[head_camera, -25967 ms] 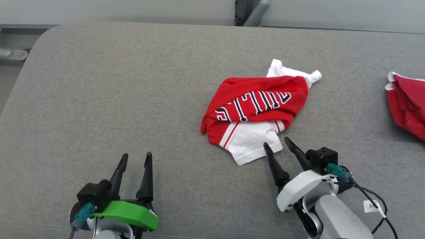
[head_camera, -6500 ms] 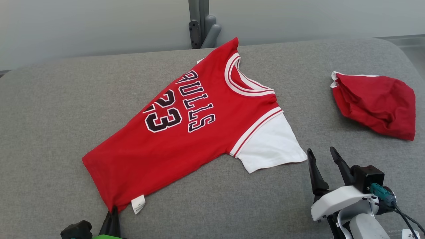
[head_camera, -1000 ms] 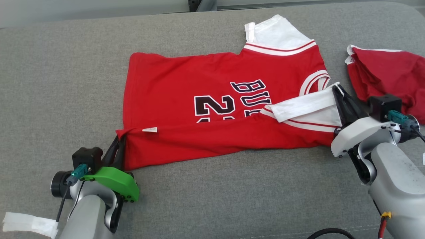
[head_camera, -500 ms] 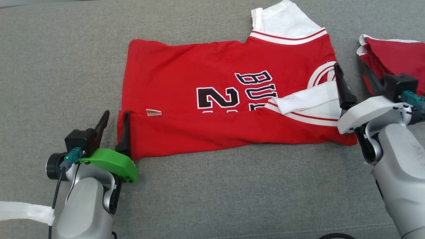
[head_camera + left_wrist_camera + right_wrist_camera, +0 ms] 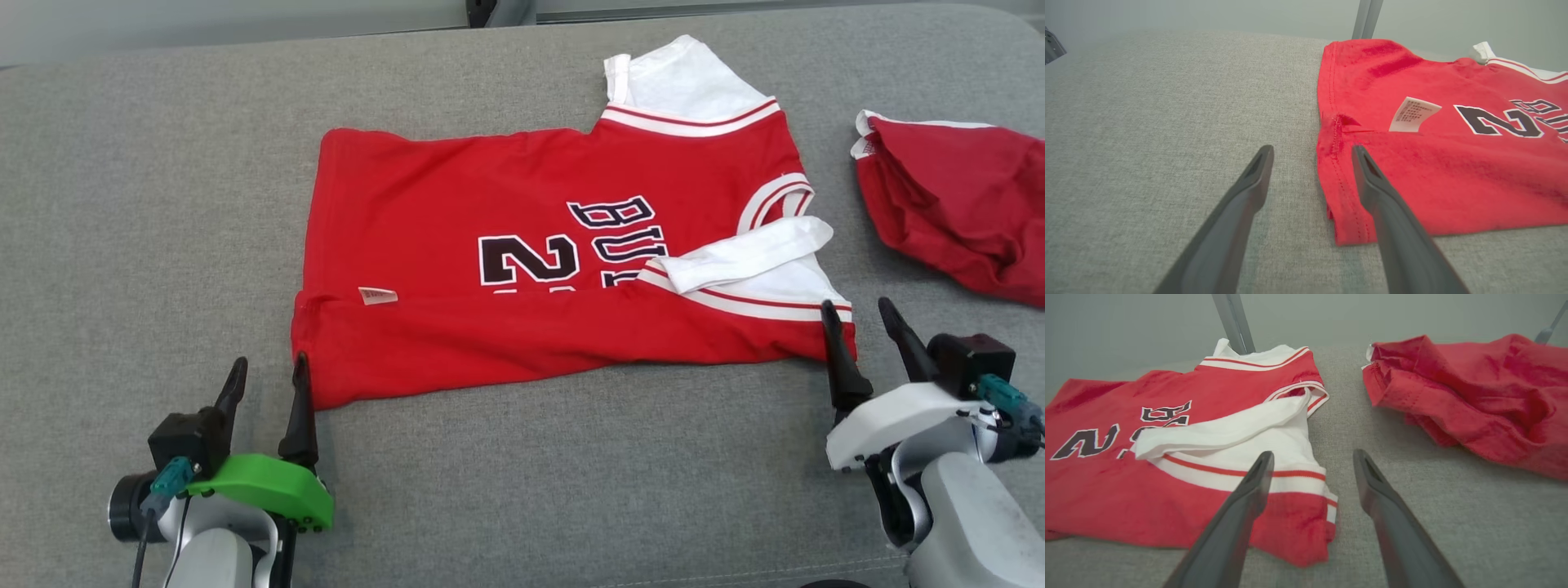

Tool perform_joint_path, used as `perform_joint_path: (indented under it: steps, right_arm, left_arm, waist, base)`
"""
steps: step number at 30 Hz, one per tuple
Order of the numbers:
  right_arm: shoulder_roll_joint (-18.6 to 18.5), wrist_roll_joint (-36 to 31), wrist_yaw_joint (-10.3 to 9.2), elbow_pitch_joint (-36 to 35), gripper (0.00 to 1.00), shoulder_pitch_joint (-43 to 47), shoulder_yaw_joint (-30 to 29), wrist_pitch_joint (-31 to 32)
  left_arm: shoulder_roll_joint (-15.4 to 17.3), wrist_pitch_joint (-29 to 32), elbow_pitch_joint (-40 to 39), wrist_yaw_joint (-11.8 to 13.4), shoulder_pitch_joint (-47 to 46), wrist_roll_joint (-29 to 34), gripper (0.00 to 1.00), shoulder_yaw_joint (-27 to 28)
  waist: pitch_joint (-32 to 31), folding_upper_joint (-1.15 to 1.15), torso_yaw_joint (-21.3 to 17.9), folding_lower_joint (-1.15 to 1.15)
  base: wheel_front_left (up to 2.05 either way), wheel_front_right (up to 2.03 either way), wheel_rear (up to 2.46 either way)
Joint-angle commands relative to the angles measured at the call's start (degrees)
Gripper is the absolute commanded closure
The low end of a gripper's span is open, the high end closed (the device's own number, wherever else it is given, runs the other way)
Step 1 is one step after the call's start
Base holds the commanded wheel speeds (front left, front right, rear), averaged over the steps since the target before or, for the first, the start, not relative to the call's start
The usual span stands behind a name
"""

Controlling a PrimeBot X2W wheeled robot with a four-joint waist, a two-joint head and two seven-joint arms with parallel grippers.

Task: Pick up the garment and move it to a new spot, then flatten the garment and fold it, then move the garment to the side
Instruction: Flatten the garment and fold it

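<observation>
Just let go: my left gripper (image 5: 270, 359) and right gripper (image 5: 856, 304) stand apart. The shirt (image 5: 522, 245) has its near edge folded, so that's the first fold done.

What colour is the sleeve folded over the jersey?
The sleeve is white, red-striped at its seam; right wrist view shows it best.

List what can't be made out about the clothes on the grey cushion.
Head view: black print on the red-and-white jersey is half covered by its folded-over near edge.
Left wrist view: text on the white care label is too small to read.
Head view: the crumpled red cloth is cut off by the right edge.
</observation>
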Motion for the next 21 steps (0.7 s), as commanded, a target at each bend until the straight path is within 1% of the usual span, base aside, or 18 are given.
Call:
perform_joint_path:
  steps: [1, 5, 10, 14, 15, 16, 17, 18, 19, 20, 21]
  right_arm:
    - [0.5, 0.6, -0.09, 1.1, 0.00, 1.4, -0.2, -0.1]
    - [0.6, 1.6, -0.09, 3.9, 0.00, 1.1, 0.1, -0.1]
    - [1.0, 3.2, -0.09, 6.6, 0.00, -0.7, 0.3, -0.1]
    - [1.4, 5.0, -0.09, 11.1, 0.00, -2.1, 0.6, -0.1]
    - [1.4, 5.3, -0.09, 12.4, 0.09, -2.7, 0.6, -0.1]
    - [1.4, 5.4, -0.09, 13.5, 0.39, -3.1, 0.9, -0.1]
    - [1.4, 5.7, -0.09, 14.3, 0.58, -3.4, 1.1, -0.1]
    - [1.4, 6.0, -0.09, 14.8, 0.93, -3.6, 1.2, -0.1]
    - [1.4, 6.0, -0.09, 14.8, 0.93, -3.6, 1.2, -0.1]
    - [1.3, 6.5, -0.09, 15.5, 1.00, -3.9, 1.5, 0.0]
    - [1.3, 6.5, -0.09, 15.5, 1.00, -3.9, 1.5, 0.0]
  left_arm:
    - [0.0, 0.1, -0.5, 0.1, 1.3, -0.3, 0.00, 0.1]
    - [-0.1, 0.1, -1.1, 0.1, 2.6, -1.6, 0.00, -0.9]
    - [-0.1, 0.1, -1.2, 0.1, 2.1, -1.9, 0.00, -2.1]
    - [-0.1, 0.1, -1.3, 0.1, 1.7, -1.6, 0.00, -2.6]
    - [-0.1, 0.1, -1.3, 0.1, 1.7, -1.5, 0.00, -2.8]
    - [-0.1, 0.1, -1.4, 0.1, 1.6, -1.5, 0.00, -2.9]
    - [-0.1, 0.1, -1.4, 0.1, 1.6, -1.5, 0.00, -3.0]
    - [-0.1, 0.1, -1.4, 0.1, 1.5, -1.5, 0.00, -3.2]
    - [-0.1, 0.1, -1.4, 0.1, 1.5, -1.5, 0.00, -3.2]
    - [-0.1, 0.1, -1.5, 0.1, 1.7, -1.7, 0.00, -3.4]
    - [-0.1, 0.1, -1.5, 0.1, 1.7, -1.7, 0.00, -3.4]
  waist:
    - [-0.6, 0.00, -0.6, 0.00]
    - [-0.7, 0.00, -0.9, 0.00]
    - [-0.4, 0.00, -0.3, 0.00]
    - [-0.3, 0.00, 0.3, 0.00]
    - [-0.3, 0.00, 0.4, 0.00]
    - [-0.3, 0.00, 0.6, 0.00]
    - [-0.2, 0.00, 0.7, 0.00]
    - [-0.2, 0.00, 0.8, 0.00]
    - [-0.2, 0.00, 0.8, 0.00]
    - [-0.2, 0.00, 1.0, 0.00]
    - [-0.2, 0.00, 1.0, 0.00]
  base:
    - [0.00, 0.00, 0.00]
    - [0.00, 0.00, 0.00]
    - [0.00, 0.00, 0.00]
    - [0.00, 0.00, 0.00]
    - [0.00, 0.00, 0.00]
    - [0.00, 0.00, 0.00]
    - [0.00, 0.00, 0.00]
    - [0.00, 0.00, 0.00]
    - [0.00, 0.00, 0.00]
    - [0.00, 0.00, 0.00]
    - [0.00, 0.00, 0.00]
